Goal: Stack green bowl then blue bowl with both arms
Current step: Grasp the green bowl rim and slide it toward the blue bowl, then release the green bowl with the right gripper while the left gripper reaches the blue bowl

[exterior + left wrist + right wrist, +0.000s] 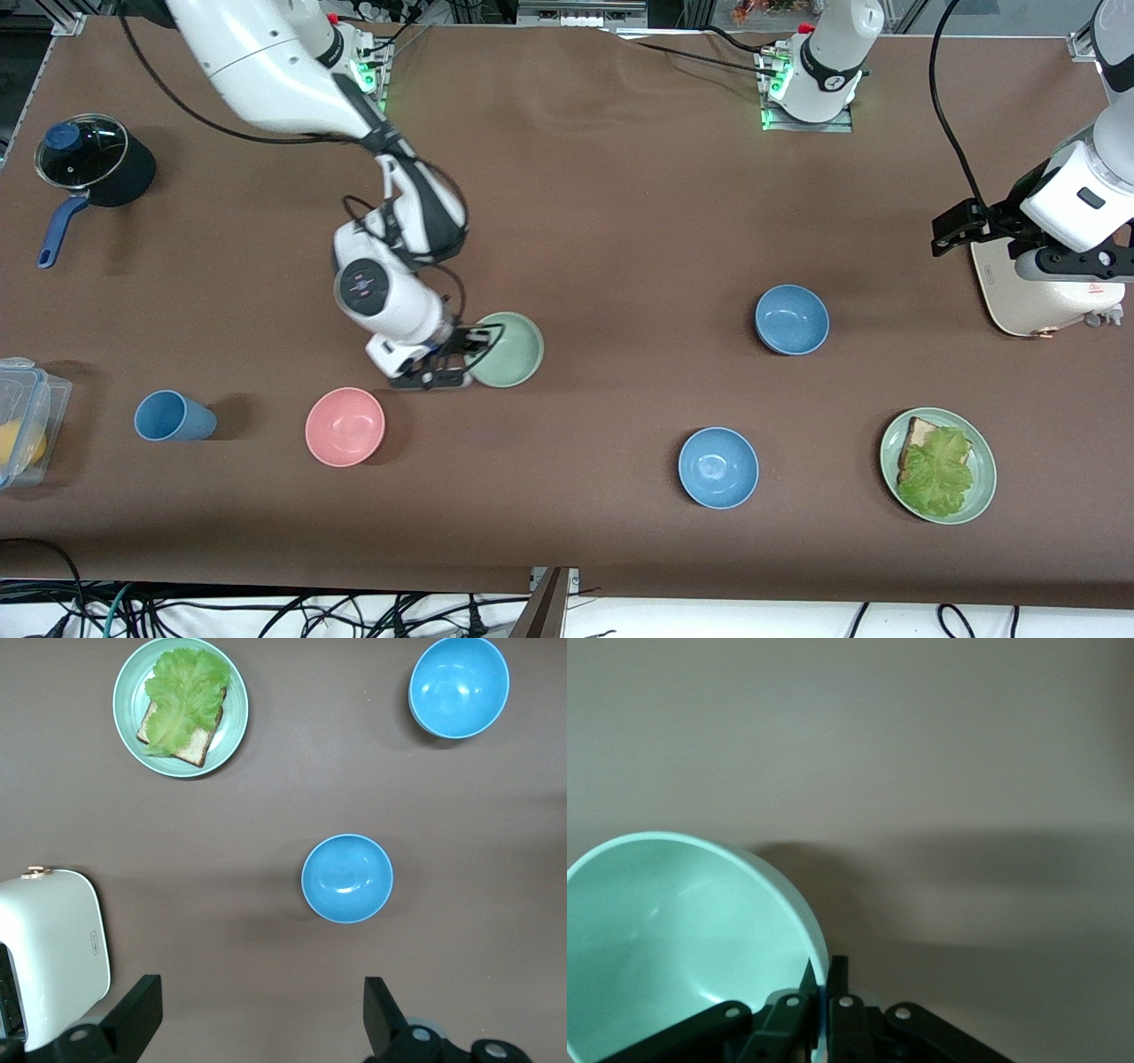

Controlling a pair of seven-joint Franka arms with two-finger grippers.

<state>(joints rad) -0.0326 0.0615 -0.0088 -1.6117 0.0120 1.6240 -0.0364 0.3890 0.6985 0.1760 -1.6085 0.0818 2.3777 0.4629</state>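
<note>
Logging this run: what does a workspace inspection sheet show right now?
Surface: brown table, bare between items.
Job's things: green bowl pinched at its rim; blue bowl untouched.
Clutter: second blue bowl, pink bowl, cup, pot, plate, toaster, container.
Grippers: right gripper shut on green bowl; left gripper open, waiting above the table.
Cables: along the table edge nearest the camera.
Surroundings: equipment beyond the far table edge.

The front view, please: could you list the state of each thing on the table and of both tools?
Green bowl: upright, rim pinched by right tool.
Left tool: open, empty, waiting over the table beside the toaster.
Two blue bowls: upright, empty.
Pink bowl: upright, empty.
Blue cup: standing upright.
Pot: lid on.
Plate: holds bread and lettuce.
</note>
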